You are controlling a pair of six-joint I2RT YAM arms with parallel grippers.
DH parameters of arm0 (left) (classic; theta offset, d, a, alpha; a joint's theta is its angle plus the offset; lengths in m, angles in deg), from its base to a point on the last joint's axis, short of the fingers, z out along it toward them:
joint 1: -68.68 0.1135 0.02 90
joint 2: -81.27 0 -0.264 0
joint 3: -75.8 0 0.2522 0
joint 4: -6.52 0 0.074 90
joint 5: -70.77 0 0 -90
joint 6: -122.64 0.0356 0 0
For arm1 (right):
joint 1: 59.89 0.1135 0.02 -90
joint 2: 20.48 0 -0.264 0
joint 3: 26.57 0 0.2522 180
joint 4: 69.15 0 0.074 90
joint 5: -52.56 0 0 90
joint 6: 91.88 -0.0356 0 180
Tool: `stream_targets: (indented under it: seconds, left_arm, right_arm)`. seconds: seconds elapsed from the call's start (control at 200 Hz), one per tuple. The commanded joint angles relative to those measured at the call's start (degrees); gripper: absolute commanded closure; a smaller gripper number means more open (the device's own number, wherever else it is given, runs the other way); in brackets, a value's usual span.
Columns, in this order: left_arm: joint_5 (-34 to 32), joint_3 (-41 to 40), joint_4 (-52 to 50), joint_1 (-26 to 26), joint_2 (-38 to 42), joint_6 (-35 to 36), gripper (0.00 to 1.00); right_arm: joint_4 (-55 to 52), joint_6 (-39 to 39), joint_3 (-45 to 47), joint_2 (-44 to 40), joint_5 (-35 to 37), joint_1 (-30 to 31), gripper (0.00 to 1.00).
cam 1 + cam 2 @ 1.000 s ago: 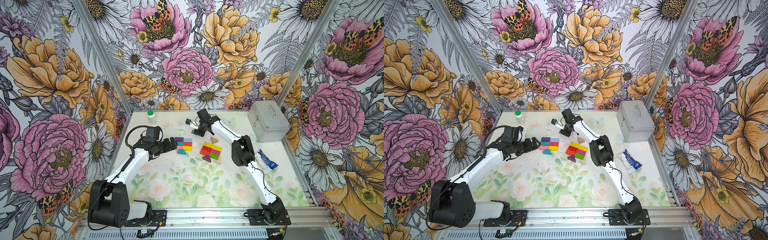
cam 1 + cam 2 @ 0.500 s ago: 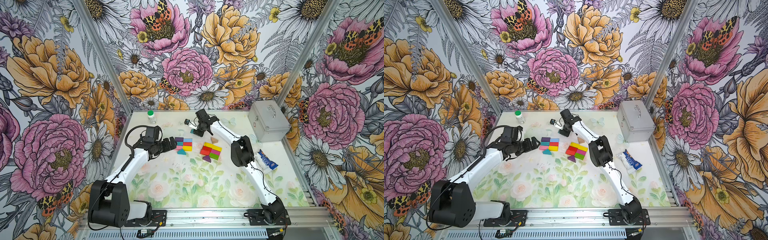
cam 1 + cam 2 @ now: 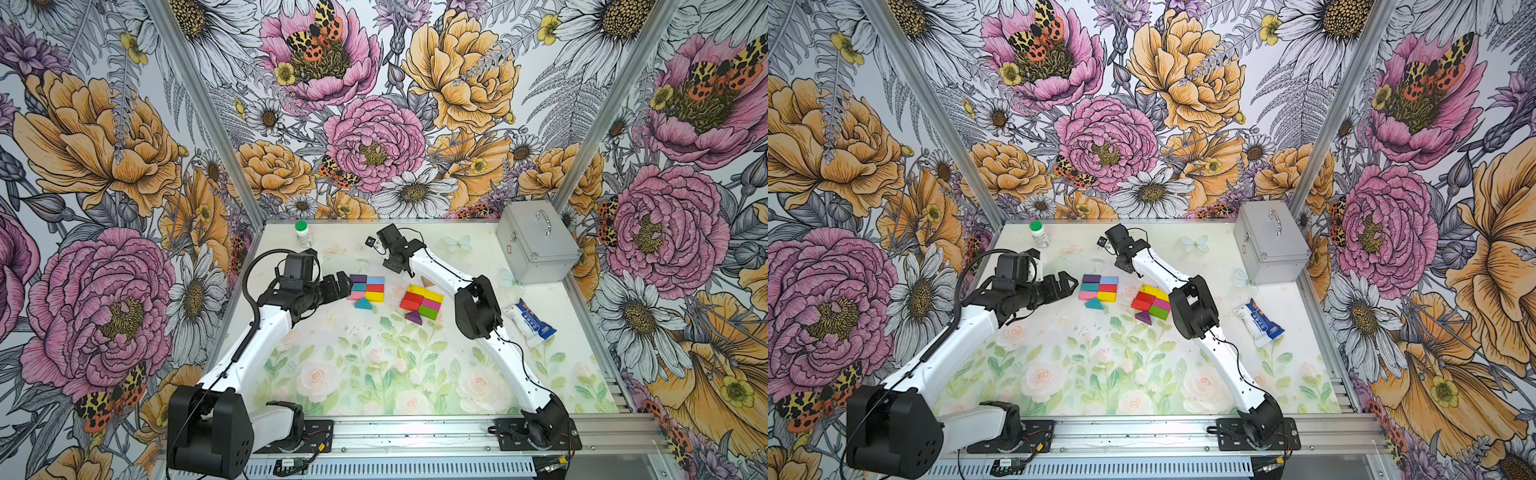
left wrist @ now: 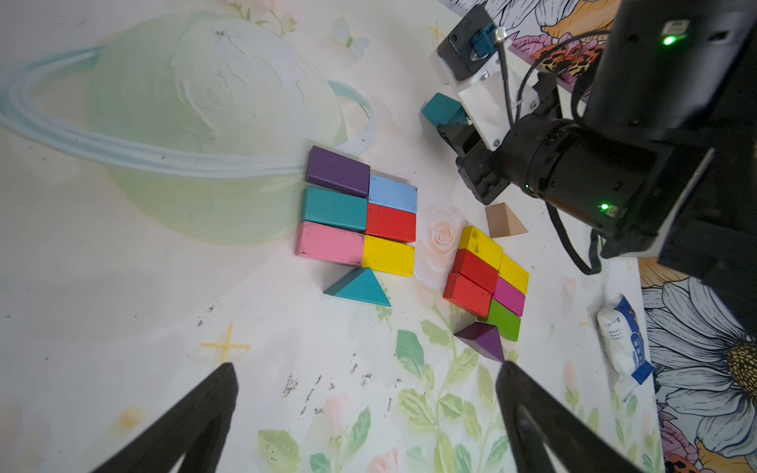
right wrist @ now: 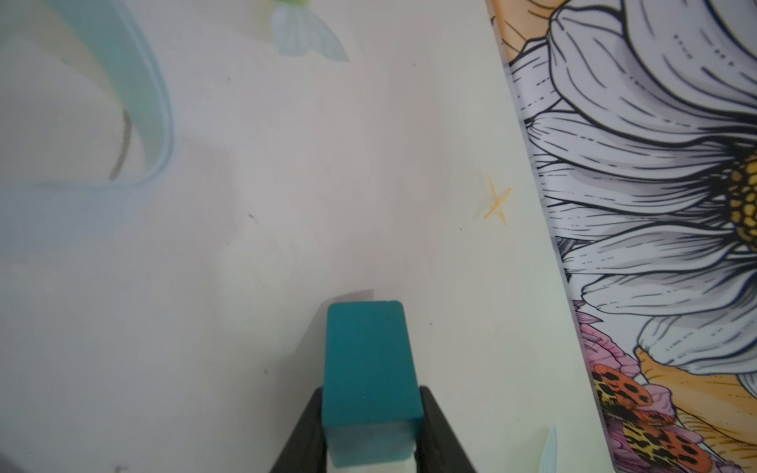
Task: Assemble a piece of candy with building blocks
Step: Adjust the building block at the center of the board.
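A white bottle [image 3: 303, 233] with a green cap stands at the far left corner of the surface [image 3: 374, 374]. Nearer, the left hand [image 4: 364, 368] hovers low, its fingers [image 4: 213, 393] spread wide with nothing between them, pointing at the left group of blocks. That group lies flat in two touching columns: a purple brick [image 4: 338, 171], teal brick [image 4: 334, 208] and pink brick [image 4: 329, 243] in one, and a light blue brick [image 4: 392, 193], red brick [image 4: 390, 222] and yellow brick [image 4: 388, 256] in the other. A teal triangle [image 4: 360, 288] meets the group's near edge with its tip.

Towards the back, the right hand [image 5: 370, 395] is clamped on a teal block [image 5: 368, 360] with matte paint, rounded corners and a paler lower face. Whether the block is clear of the surface cannot be told.

The right group sits skewed. It is made of two yellow bricks [image 4: 480, 242], two red bricks [image 4: 475, 270], a magenta brick [image 4: 508, 295] and a green brick [image 4: 504, 320], all packed together, with a purple triangle [image 4: 483, 339] at the green end. A tan triangle [image 4: 503, 221] lies just beside the group's far end.

Further right are a blue-and-white snack packet [image 3: 530, 322] and, in the back corner, a metal case [image 3: 536, 245]
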Motion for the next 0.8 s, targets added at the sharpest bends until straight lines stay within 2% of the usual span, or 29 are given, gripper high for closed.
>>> stream_targets:
  seconds: [0.0,0.555,0.796]
  left_arm:
    - [1.68,-0.94,1.02,0.77,3.01,-0.34,0.01]
    - [3.47,-0.95,1.03,1.91,4.15,-0.03,0.01]
    - [3.96,-0.78,1.10,2.29,3.58,0.22,0.01]
  right_arm:
    - [1.62,-2.12,0.62,0.49,9.62,0.07,0.86]
    - [1.64,-2.25,8.24,-0.44,13.48,1.11,0.85]
    - [1.64,-3.15,10.93,-1.94,14.58,2.17,0.75]
